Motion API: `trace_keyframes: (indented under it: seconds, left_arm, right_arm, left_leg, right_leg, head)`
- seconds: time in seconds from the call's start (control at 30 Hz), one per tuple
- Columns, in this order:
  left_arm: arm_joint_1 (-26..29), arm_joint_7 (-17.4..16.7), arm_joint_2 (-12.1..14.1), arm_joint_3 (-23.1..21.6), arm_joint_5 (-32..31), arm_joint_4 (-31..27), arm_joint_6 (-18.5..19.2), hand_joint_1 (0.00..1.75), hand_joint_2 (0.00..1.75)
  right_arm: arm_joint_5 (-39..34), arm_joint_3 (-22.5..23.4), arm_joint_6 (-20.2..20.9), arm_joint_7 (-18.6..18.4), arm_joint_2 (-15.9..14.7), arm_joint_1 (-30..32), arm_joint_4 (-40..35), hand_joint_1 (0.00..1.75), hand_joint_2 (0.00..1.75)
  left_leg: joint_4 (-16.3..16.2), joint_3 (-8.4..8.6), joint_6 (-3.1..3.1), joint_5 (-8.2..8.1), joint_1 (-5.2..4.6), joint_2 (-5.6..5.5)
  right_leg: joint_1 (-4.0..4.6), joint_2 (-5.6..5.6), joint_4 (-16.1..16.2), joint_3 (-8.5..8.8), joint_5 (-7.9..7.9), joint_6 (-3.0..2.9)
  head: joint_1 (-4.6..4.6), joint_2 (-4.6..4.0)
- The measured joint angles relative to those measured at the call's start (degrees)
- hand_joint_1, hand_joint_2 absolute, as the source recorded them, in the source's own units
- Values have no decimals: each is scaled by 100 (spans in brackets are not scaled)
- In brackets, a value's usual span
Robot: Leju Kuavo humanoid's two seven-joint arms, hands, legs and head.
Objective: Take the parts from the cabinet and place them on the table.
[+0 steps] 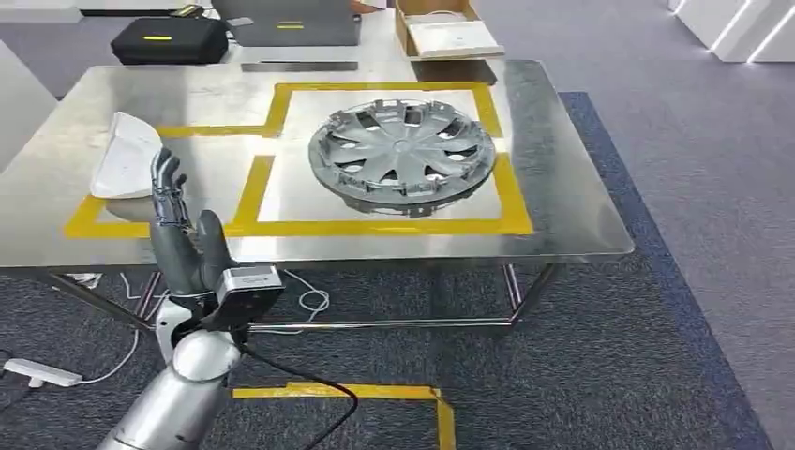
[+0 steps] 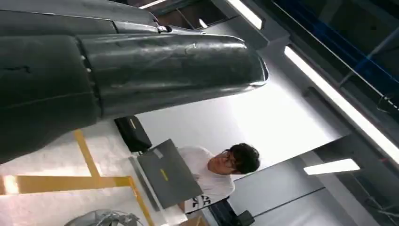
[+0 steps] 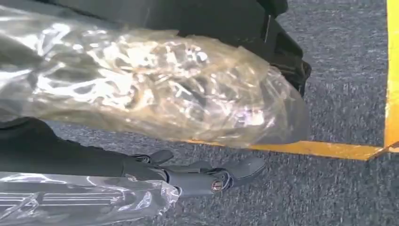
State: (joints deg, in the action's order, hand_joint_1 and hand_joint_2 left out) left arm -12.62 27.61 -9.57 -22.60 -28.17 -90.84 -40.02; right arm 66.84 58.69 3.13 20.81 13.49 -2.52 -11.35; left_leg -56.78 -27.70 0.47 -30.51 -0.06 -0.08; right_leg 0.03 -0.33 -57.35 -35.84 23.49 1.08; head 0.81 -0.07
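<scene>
Steel gleams across the table (image 1: pixel 572 187) in our head view, where a grey hubcap (image 1: pixel 401 155) lies flat inside the yellow tape frame (image 1: pixel 514 202), and a white moulded part (image 1: pixel 125 155) rests near the table's left edge, just beyond our raised left robot hand (image 1: pixel 178 239). That robot hand stands upright with its fingers (image 1: pixel 167 183) extended and a little apart, holding nothing, close in front of the table's near edge and overlapping the white part from this angle. We judge both parts already set down, so the risk now is the arm itself: a careless sweep could clip the white part and push it along the slick steel or off the side. From the left wrist, we see the thick dark thumb (image 2: pixel 174 70) of the same robot hand in front of a bright wall, a seated person (image 2: pixel 216 172) behind a grey laptop (image 2: pixel 167 174), and a sliver of the hubcap near the yellow tape. From the right wrist, we look down at grey carpet (image 3: pixel 339 70) with a yellow floor line (image 3: pixel 324 149); the right robot hand (image 3: pixel 155 89) is wrapped in crinkled clear plastic, and we cannot tell whether it is spread or closed. That loose film could snag on something.
</scene>
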Motion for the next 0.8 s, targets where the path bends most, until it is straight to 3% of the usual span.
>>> trace_keyframes:
  seconds: [0.03,0.07,0.1,0.17,0.2,0.23,0.27,0.3,0.33,0.37,0.4,0.43,0.5,0.53,0.57,0.63,0.67,0.7,0.73,0.77,0.8]
  left_arm:
    - [22,0,-4,-11,0,0,2,0,0]
    - [20,0,-13,-20,0,0,2,0,0]
    - [23,-2,-20,-37,0,2,2,0,0]
    - [40,0,-24,-70,0,2,2,0,0]
    - [48,0,-24,-81,0,4,0,0,0]
    - [62,0,-24,-85,0,7,0,0,0]
    - [75,0,-24,-90,2,7,2,0,0]
    - [80,-2,-26,-92,17,7,2,0,0]
    - [81,0,-26,-92,39,7,2,0,0]
    - [80,0,-28,-92,63,7,2,0,0]
    - [82,0,-37,-92,66,7,0,0,0]
    - [80,0,-42,-92,70,7,0,0,0]
    - [84,0,-50,-101,72,7,2,0,0]
    - [94,0,-59,-103,72,9,2,0,0]
    - [99,0,-57,-103,74,9,0,0,0]
    - [115,0,-46,-103,70,22,0,0,0]
    - [132,0,-44,-103,63,37,0,0,0]
    - [151,2,-42,-103,57,53,0,0,0]
    - [174,11,-35,-101,48,72,0,0,0]
    - [191,18,-28,-101,37,87,0,0,0]
    - [199,26,-26,-101,33,103,0,0,0]
  right_arm:
    - [-2,2,0,0,0,13,0,0,0]
    - [0,2,-2,0,0,17,-2,0,0]
    - [-2,4,-2,0,0,19,0,0,0]
    - [0,15,-2,0,0,19,-2,0,0]
    - [0,20,-2,0,0,18,-2,0,0]
    - [0,24,-2,0,0,20,0,0,0]
    - [-2,26,-2,0,0,21,-2,0,0]
    - [-2,28,-2,0,0,23,-2,0,0]
    - [0,31,-2,0,0,20,-2,0,0]
    - [0,31,-4,0,0,10,-2,0,0]
    - [0,33,-9,0,0,-1,-4,0,0]
    - [2,33,-11,2,0,-17,-4,0,0]
    - [4,35,-9,4,0,-12,-4,0,0]
    - [2,39,-9,4,0,0,-4,0,0]
    - [7,42,-9,4,11,-2,-4,0,0]
    - [13,48,-15,4,11,-7,-6,0,0]
    - [15,48,-15,4,13,-7,-6,0,0]
    - [18,48,-15,4,13,-5,-6,0,0]
    - [20,48,-18,4,13,-4,-6,0,0]
    - [20,50,-20,4,13,-3,-6,0,0]
    - [22,50,-20,4,13,-3,-6,0,0]
  left_leg:
    - [46,-43,53,86,18,7]
    - [61,-90,100,162,45,42]
    - [60,-166,144,219,46,41]
    - [52,-336,168,350,42,41]
    - [43,-435,169,419,40,41]
    - [39,-526,162,486,39,42]
    - [36,-612,153,548,39,46]
    - [30,-688,140,600,39,47]
    - [26,-754,126,656,39,45]
    - [22,-798,108,712,39,37]
    - [14,-826,79,750,23,32]
    - [11,-846,47,804,14,37]
    - [55,-855,-10,925,44,43]
    - [67,-862,-51,977,39,39]
    - [29,-902,-83,886,48,23]
    - [-433,-1059,-146,222,61,20]
    - [-895,-1166,-174,-127,66,20]
    - [-1342,-1256,-193,-348,66,20]
    - [-1693,-1293,-208,-414,67,20]
    - [-1775,-1227,-216,-288,72,20]
    - [-1646,-1059,-218,-67,80,21]
  right_leg:
    - [14,4,21,-22,-57,38]
    - [-10,22,-38,-68,98,68]
    - [-12,22,-233,-195,405,97]
    - [-25,22,-1084,-430,1056,149]
    - [-24,22,-1531,-536,1242,169]
    - [-24,22,-1785,-550,1239,179]
    - [-25,22,-1768,-433,1075,181]
    - [-24,22,-1546,-223,849,171]
    - [-24,22,-1102,116,643,148]
    - [-21,26,-482,564,568,114]
    - [-4,35,47,941,716,84]
    - [8,42,376,1135,806,74]
    - [39,49,323,1005,748,44]
    - [37,42,333,960,688,-14]
    - [-16,1,367,932,603,-93]
    - [-7,-7,359,817,469,-184]
    - [-5,-8,347,721,396,-193]
    - [-4,-9,332,625,333,-191]
    - [-5,-11,298,514,276,-185]
    - [-6,-14,262,404,225,-174]
    - [-8,-16,217,293,181,-157]
  head:
    - [3,0]
    - [-6,0]
    - [31,0]
    - [31,0]
    - [35,0]
    - [33,0]
    - [33,0]
    - [33,0]
    - [33,0]
    - [33,0]
    - [33,0]
    - [24,0]
    - [31,0]
    - [20,0]
    - [40,0]
    - [-26,0]
    - [-28,0]
    - [-26,0]
    - [-28,0]
    - [-30,0]
    - [-30,0]
